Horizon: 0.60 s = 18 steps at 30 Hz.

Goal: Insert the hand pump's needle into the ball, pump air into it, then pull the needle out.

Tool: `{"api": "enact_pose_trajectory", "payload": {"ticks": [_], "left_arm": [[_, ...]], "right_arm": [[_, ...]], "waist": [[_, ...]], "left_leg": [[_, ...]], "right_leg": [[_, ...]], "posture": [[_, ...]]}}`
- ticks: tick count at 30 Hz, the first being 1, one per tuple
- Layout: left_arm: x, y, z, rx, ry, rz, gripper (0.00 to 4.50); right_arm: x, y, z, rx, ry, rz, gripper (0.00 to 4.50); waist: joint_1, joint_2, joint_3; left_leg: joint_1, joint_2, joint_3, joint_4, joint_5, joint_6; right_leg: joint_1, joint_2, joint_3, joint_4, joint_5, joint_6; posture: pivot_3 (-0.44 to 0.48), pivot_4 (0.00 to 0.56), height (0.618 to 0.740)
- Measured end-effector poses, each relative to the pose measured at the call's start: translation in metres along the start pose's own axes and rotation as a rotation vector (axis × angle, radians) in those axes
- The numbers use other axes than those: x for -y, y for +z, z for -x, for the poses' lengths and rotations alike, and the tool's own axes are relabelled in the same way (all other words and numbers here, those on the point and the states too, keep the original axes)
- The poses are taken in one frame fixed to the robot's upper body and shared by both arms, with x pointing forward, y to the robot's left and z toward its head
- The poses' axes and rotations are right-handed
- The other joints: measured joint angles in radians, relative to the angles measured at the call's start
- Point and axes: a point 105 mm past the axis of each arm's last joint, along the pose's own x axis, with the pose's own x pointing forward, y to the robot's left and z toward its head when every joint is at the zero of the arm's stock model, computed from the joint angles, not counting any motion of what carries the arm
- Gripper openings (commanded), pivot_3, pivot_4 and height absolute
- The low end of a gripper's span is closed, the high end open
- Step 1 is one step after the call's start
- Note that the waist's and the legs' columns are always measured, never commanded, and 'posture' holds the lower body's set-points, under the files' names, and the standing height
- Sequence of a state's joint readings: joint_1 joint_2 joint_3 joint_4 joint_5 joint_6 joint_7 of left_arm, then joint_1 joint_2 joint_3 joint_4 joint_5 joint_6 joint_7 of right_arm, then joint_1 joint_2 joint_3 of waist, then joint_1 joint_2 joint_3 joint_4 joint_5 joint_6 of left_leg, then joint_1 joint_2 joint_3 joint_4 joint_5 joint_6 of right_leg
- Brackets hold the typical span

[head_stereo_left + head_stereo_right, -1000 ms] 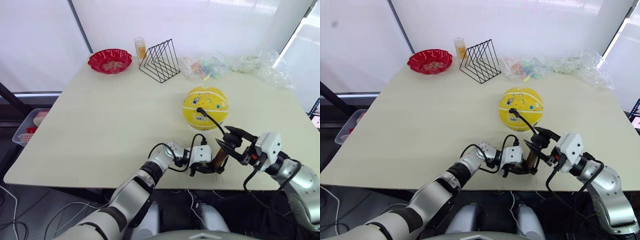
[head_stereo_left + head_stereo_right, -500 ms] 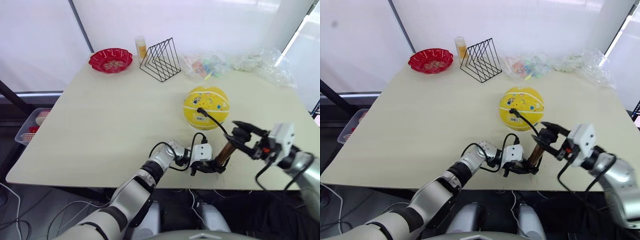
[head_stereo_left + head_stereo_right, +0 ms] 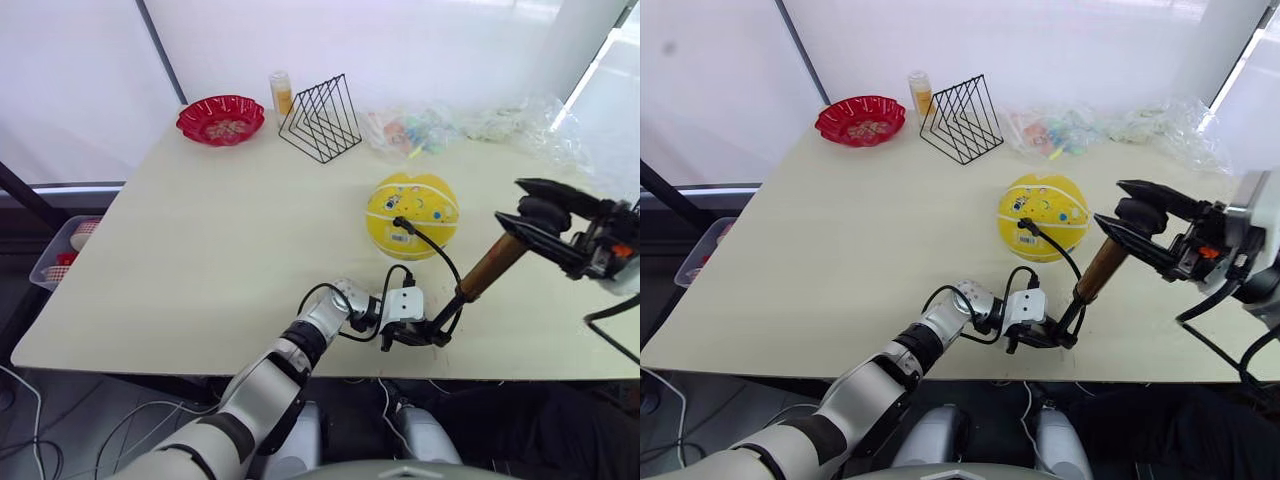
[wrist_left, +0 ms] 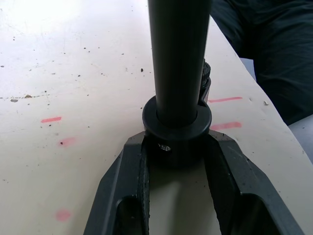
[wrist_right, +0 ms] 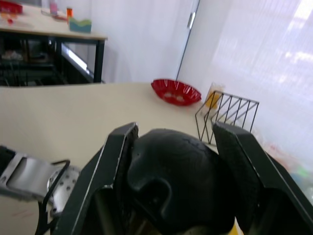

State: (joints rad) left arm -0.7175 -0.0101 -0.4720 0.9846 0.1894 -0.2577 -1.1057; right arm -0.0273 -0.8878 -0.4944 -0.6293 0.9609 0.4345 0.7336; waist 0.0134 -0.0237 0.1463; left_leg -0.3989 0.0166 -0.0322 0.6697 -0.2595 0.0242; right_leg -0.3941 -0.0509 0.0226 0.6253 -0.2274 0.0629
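Change: the right hand (image 3: 535, 215) has risen and moved outward with the black T-handle (image 5: 171, 183); the hand pump (image 3: 480, 278) now shows more of its gold-bronze barrel and leans more steeply than a second ago. The ball and the left hand have stayed in place.
Left hand (image 3: 425, 333): at the near desk edge, fingers (image 4: 122, 191) pinching the pump's black base collar on both sides.
Right hand: raised above the desk (image 3: 200, 250) on the right, both fingers pressed against the sides of the T-handle.
Hand pump: base on the desk near the front edge, barrel tilted up toward the right hand.
Hose (image 3: 430, 250): thin and black, arcing from the pump base to the top of the ball.
Needle: at the hose end, meeting the ball; the pin itself is too small to make out.
Ball (image 3: 412, 214): yellow, resting on the desk just behind the pump.
Far edge of desk: red bowl (image 3: 220, 120), black wire rack (image 3: 320, 120), clear plastic bags (image 3: 470, 125).
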Motion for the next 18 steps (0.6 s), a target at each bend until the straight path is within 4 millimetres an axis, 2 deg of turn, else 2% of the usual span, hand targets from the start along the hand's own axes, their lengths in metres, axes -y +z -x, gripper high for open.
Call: {"api": "enact_pose_trajectory", "payload": {"ticks": [5, 12, 13, 18], "left_arm": [[-0.001, 0.001, 0.000, -0.001, -0.002, -0.001, 1.10], [0.000, -0.003, 0.001, -0.013, 0.000, 0.018, 1.10], [0.000, -0.004, 0.001, -0.014, -0.001, 0.023, 1.10], [0.001, -0.006, 0.001, -0.019, -0.001, 0.035, 1.10]], "right_arm": [[-0.001, -0.004, -0.001, 0.003, -0.024, -0.025, 1.94], [-0.014, -0.041, -0.002, -0.033, -0.069, -0.070, 1.94], [-0.020, -0.054, -0.004, -0.038, -0.075, -0.090, 1.94], [-0.031, -0.088, -0.007, -0.059, -0.107, -0.117, 1.94]], "waist": [[0.000, -0.001, 0.000], [-0.003, -0.007, -0.006], [-0.002, -0.009, -0.008], [-0.003, -0.012, -0.016]], "left_leg": [[0.000, 0.000, 0.000, 0.000, 0.000, 0.000], [0.002, 0.001, 0.000, -0.001, 0.000, 0.000], [0.002, 0.002, -0.001, -0.001, 0.000, 0.000], [0.003, 0.003, -0.001, -0.001, 0.000, 0.000]], "right_leg": [[0.000, 0.000, 0.000, 0.000, 0.000, 0.000], [0.000, 0.001, 0.000, 0.000, 0.000, 0.000], [0.000, 0.002, -0.001, 0.000, -0.001, -0.001], [0.000, 0.003, -0.002, 0.000, -0.001, -0.002]], "posture": [[0.000, 0.150, 0.740], [0.000, 0.150, 0.740], [0.000, 0.150, 0.740], [0.000, 0.150, 0.740]]}}
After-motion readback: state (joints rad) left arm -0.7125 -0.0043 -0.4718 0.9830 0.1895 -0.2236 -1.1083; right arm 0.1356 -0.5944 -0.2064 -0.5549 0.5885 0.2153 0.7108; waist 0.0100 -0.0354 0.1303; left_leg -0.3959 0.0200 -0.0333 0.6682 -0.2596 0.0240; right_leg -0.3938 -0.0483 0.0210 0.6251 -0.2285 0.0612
